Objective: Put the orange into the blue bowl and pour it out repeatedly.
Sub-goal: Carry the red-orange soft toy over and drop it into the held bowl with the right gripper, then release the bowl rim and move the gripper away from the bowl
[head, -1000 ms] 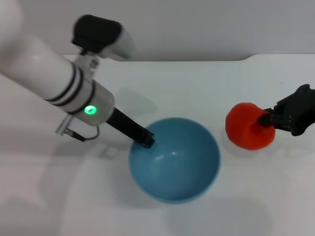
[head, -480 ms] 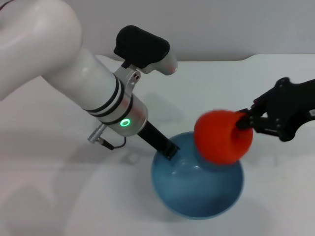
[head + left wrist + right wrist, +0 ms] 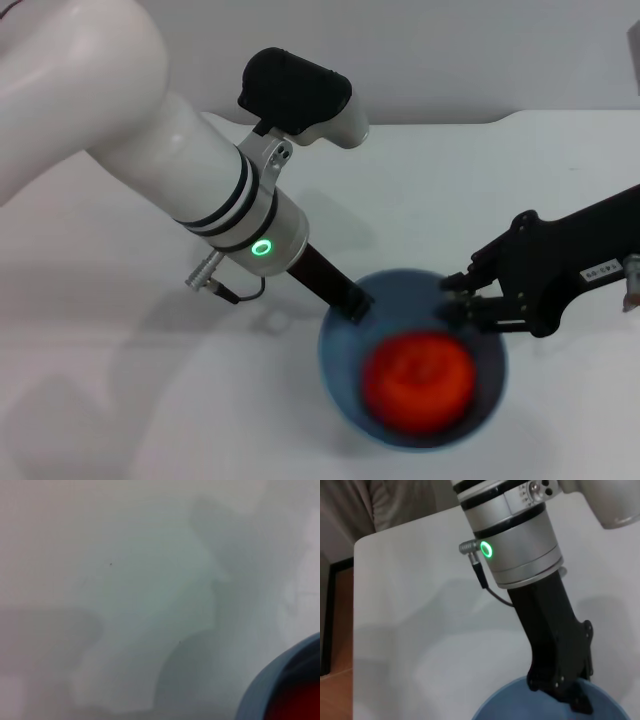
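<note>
While the orange [image 3: 418,373] sits inside the blue bowl [image 3: 340,362], near its middle and blurred in the head view, the right tool [image 3: 452,297] hangs over the bowl's right rim with nothing in it. Its dark fingers [image 3: 462,283] stand a little apart, just above and beside the fruit, not touching it as far as I can see.

Left tool [image 3: 356,305] is down on the bowl's left rim; the black finger meets the wall at the edge. From the head view and the right wrist view it looks clamped on the rim, one finger [image 3: 582,702] dipping inside the bowl, but how tightly the jaws close I cannot tell. Green ring light [image 3: 262,247] is lit on the left wrist.

Left wrist view: mostly bare white tabletop [image 3: 125,580] with shadows, a curved piece of bowl rim at one corner and a sliver of red-orange inside it.

Bowl is held just above the tabletop, in front of the robot, slightly to its right. Right arm comes in from the right side, well above the tabletop.
</note>
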Available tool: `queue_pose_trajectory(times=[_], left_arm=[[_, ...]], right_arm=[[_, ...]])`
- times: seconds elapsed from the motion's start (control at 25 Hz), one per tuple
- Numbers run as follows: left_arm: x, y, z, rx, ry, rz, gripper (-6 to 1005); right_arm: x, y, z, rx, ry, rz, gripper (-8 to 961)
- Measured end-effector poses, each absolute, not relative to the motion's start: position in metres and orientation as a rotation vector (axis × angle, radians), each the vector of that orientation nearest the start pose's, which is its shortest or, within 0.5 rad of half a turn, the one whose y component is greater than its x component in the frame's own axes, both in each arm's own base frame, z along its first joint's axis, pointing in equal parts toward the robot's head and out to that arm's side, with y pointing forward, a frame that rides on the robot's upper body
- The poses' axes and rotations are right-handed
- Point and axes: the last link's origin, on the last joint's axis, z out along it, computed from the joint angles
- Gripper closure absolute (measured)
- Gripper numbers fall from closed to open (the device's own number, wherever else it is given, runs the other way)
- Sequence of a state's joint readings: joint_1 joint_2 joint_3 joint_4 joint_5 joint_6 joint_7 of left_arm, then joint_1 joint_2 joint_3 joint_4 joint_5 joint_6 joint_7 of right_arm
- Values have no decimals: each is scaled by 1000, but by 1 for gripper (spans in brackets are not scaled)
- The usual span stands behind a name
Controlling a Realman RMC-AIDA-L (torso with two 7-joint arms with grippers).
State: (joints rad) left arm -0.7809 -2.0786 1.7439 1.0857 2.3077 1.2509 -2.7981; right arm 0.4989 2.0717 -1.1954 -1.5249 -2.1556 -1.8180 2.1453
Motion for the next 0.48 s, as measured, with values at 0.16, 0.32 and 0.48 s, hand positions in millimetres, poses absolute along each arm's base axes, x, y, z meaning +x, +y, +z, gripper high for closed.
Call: queue_pose_trajectory(times=[0.16,0.32,0.48], left_arm=[[-122,352,-96,-2743,-993,368,1000],[-123,352,-96,-2741,-995,367,995],[-127,352,-99,-2732,-992,365,989]], right_arm=[[148,309,38,-3029,484,-16,782],[153,314,47,-2973,533,24,664],[179,327,73,-2776,707,138,539]])
